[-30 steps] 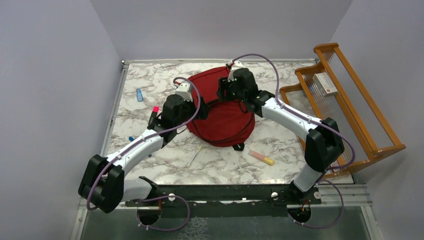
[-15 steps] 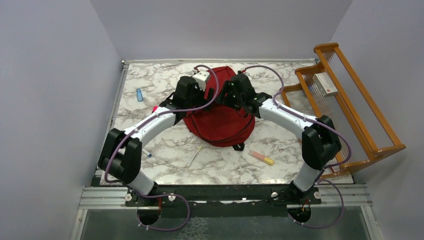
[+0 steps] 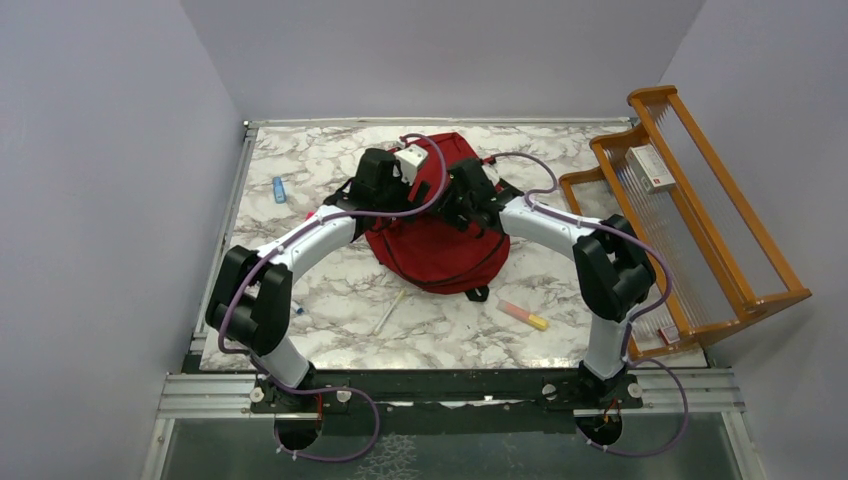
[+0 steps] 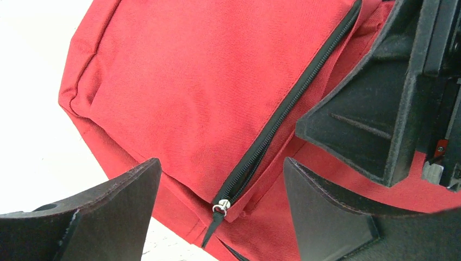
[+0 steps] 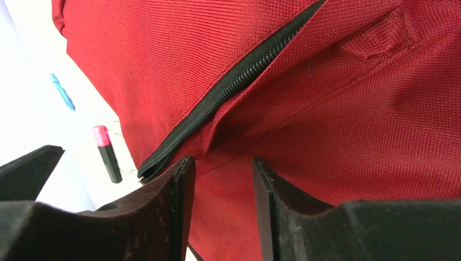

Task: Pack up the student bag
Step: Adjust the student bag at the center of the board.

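The student bag (image 3: 440, 240), a red backpack with black zippers, lies flat in the middle of the table. My left gripper (image 3: 398, 193) is open over its far left part. In the left wrist view the jaws (image 4: 222, 163) straddle a black zipper with a silver pull (image 4: 220, 206) near the bag's edge (image 4: 179, 98), touching nothing. My right gripper (image 3: 458, 198) is just to the right of it, low over the bag. Its jaws (image 5: 222, 161) stand a narrow gap apart over red fabric (image 5: 348, 109), beside a zipper (image 5: 217, 103).
A wooden rack (image 3: 700, 215) holding a white box (image 3: 651, 168) stands at the right. An orange-yellow marker (image 3: 524, 316) and a white pen (image 3: 389, 311) lie in front of the bag. A blue item (image 3: 279, 189) lies far left. A pink-capped black marker (image 5: 107, 153) lies by the bag's left side.
My left arm moved a little farther away and lower over the bag's far left part. My right gripper moved a little nearer and lower over the bag.
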Action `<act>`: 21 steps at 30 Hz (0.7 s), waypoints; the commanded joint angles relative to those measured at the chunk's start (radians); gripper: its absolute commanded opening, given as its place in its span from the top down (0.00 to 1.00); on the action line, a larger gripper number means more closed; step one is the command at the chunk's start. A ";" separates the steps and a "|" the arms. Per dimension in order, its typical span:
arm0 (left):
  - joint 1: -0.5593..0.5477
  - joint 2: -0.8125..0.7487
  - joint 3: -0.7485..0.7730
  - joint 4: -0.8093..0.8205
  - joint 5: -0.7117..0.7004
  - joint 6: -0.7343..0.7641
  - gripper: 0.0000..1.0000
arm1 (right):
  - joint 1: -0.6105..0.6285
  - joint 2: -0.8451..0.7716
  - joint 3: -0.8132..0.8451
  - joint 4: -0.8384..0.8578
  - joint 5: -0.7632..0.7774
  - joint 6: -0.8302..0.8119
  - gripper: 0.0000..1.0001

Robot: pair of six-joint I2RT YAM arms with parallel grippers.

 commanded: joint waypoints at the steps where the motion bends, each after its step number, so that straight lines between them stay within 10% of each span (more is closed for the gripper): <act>1: 0.007 0.020 0.046 -0.013 0.007 0.052 0.16 | -0.014 0.023 -0.011 0.028 0.039 0.033 0.57; 15: 0.009 0.094 0.099 0.007 0.076 0.122 0.16 | -0.082 -0.024 -0.164 0.149 -0.012 -0.058 0.98; 21: 0.008 0.139 0.155 0.002 0.046 0.150 0.16 | -0.121 -0.080 -0.196 0.175 -0.095 -0.112 0.91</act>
